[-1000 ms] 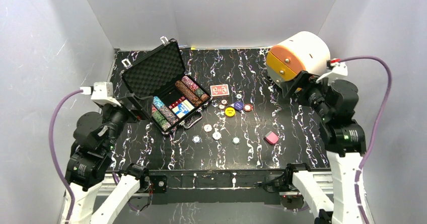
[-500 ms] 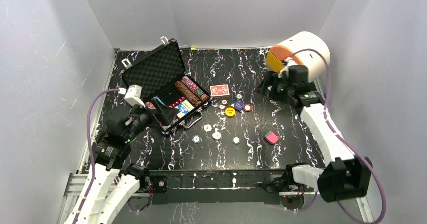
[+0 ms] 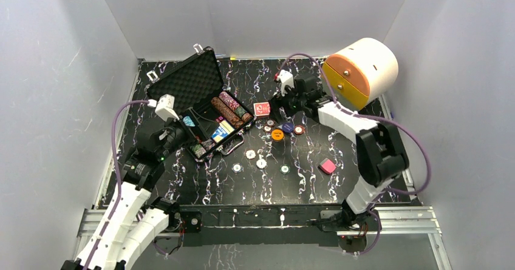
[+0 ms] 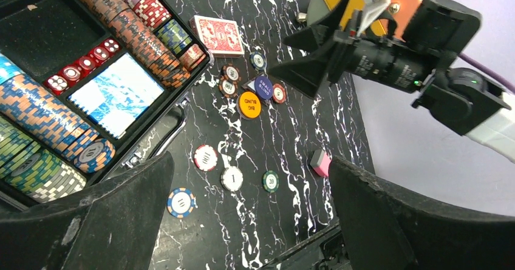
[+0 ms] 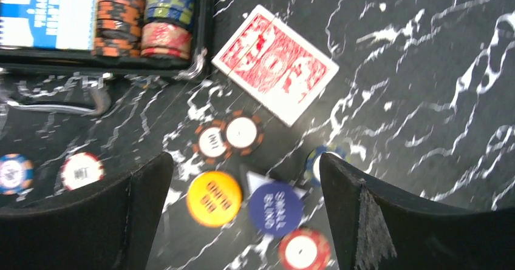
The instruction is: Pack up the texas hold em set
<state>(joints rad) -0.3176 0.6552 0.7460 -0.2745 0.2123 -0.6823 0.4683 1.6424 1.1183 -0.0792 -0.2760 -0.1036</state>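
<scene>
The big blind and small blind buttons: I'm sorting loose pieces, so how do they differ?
The big blind button is orange-yellow with dark lettering; the small blind button is purple with pale lettering. In the top view the big blind button lies nearer the table's front edge, the small blind button just beyond. Both are round and lie flat on the table, outside the case.

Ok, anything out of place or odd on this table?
A pink block and a cream-and-orange cylinder on its side look unrelated to poker; loose chips and the red-backed deck lie outside the open case.
</scene>
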